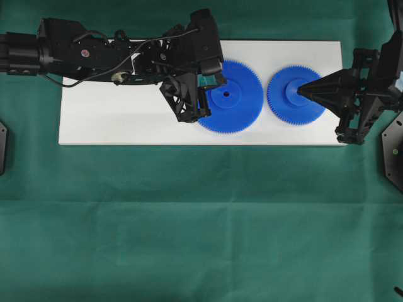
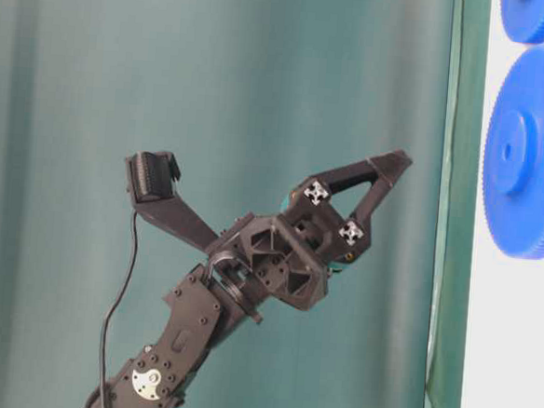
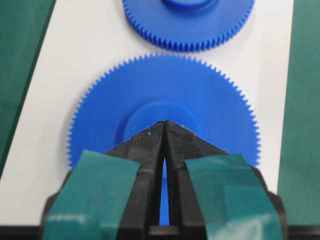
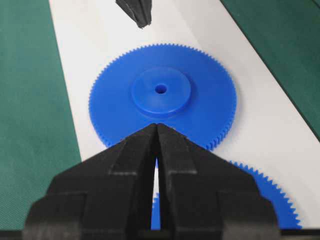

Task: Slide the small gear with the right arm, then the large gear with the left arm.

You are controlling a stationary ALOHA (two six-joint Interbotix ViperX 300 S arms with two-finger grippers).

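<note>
White board (image 1: 113, 119) lies lengthwise on the green cloth (image 1: 201, 220), both gears on its right half.

Large gear (image 1: 230, 97) sits flat near board centre; small gear (image 1: 296, 94) flat just to its right, teeth close, can't tell if meshed.

Left arm (image 1: 126, 53) reaches in from the left along the board's long axis. Left gripper (image 3: 164, 125) has its teal-taped jaws pressed together to a point with nothing between them. In its wrist view the tip is over the large gear's hub on the near side; centre hole is hidden behind it. Overhead puts the tip at the hub's upper edge. Contact vs hover: can't tell.

Right gripper (image 1: 302, 92) comes in from the right edge, jaws also closed to a point, empty, tip over the small gear's hub (image 1: 295, 92).

Key relation: each arm is lined up on its own gear, along the same axis, pointing at each other. The large gear lies directly ahead of the left tip, small gear beyond it. Judging by that, a left-arm push forward would drive the large gear toward the small one; a sideways or drag-back move looks safer.
</note>
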